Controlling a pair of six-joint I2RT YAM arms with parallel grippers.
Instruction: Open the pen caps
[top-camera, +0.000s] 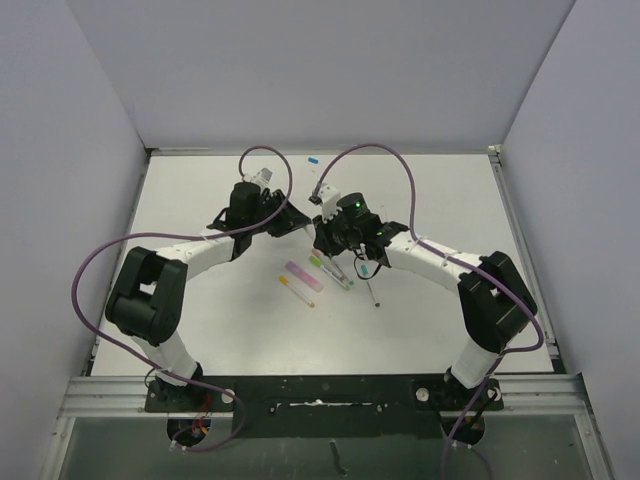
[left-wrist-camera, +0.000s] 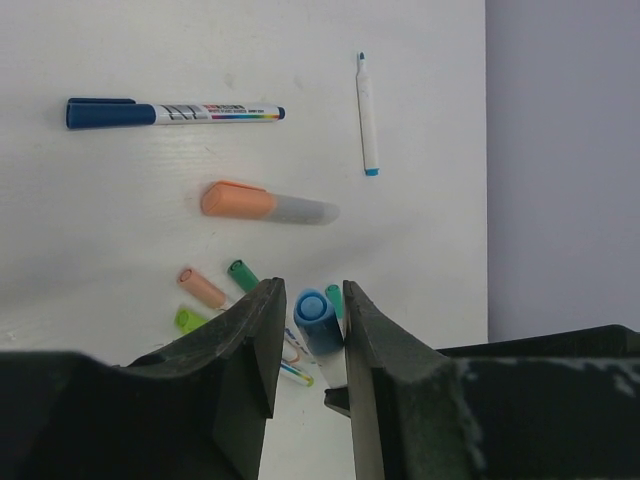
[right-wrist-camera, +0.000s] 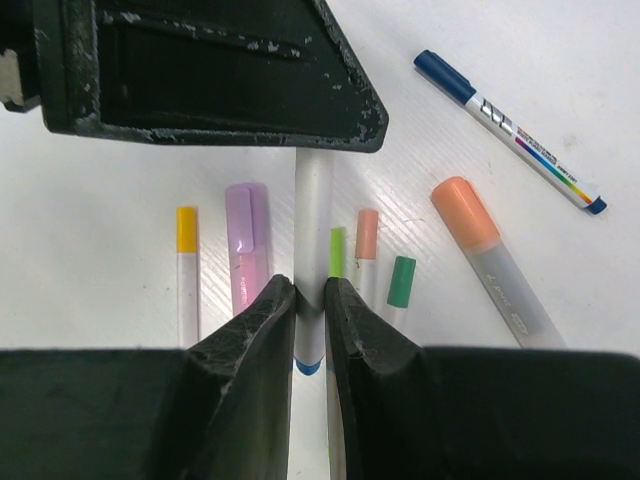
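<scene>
My right gripper is shut on a thin white pen with a blue tail end, held above the table. The pen's blue cap sits between the fingertips of my left gripper. The right-hand finger touches the cap and a thin gap shows on the other side, so the jaws stand narrowly open around it. In the top view both grippers meet at mid-table, left and right. Below lie capped pens: yellow, lilac highlighter, lime, salmon, green.
An orange highlighter, a dark blue capped pen and an uncapped white pen lie farther out. A loose blue cap rests near the back wall. The left gripper's black body hangs just above the held pen.
</scene>
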